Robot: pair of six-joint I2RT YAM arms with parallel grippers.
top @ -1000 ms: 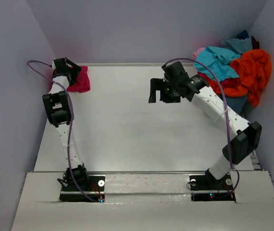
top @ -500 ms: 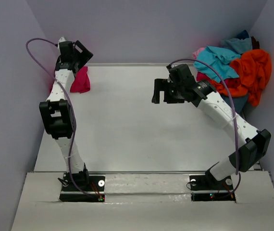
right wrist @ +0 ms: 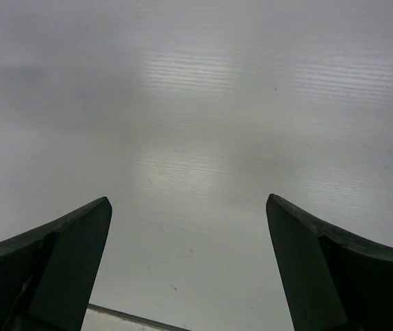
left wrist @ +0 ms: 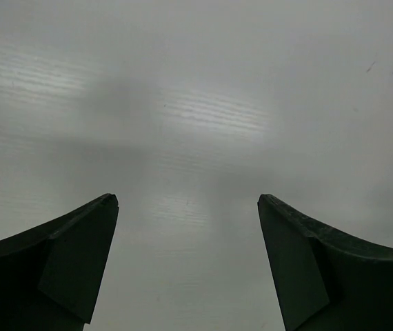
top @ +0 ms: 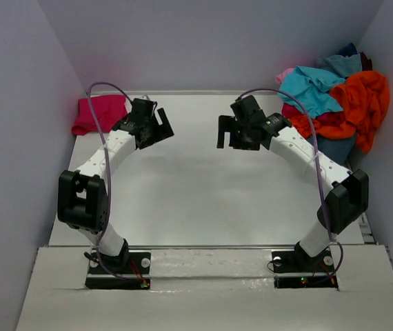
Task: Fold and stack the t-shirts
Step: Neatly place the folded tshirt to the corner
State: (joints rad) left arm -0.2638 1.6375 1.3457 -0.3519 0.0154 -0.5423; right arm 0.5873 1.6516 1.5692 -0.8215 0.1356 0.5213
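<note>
- Evidently the bench (top: pixel 183 200) offers its middle as folding room.
- Loose t-shirts (top: pixel 341 96) lie heaped at two o'clock, probably waiting their turn; the crimson t-shirt (top: pixel 100 114) lies folded flat at ten o'clock, likely the stack's base.
- Left arm (top: pixel 107 155) elbows inward toward one o'clock; right arm (top: pixel 307 155) stretches toward eleven.
- Left pincer (top: pixel 160 129) and right pincer (top: pixel 236 141) hover over bare bench, jaws apart, holding nothing.

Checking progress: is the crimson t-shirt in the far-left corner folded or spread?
Folded: the crimson t-shirt lies as a compact rectangle, no sleeves sticking out.
</note>
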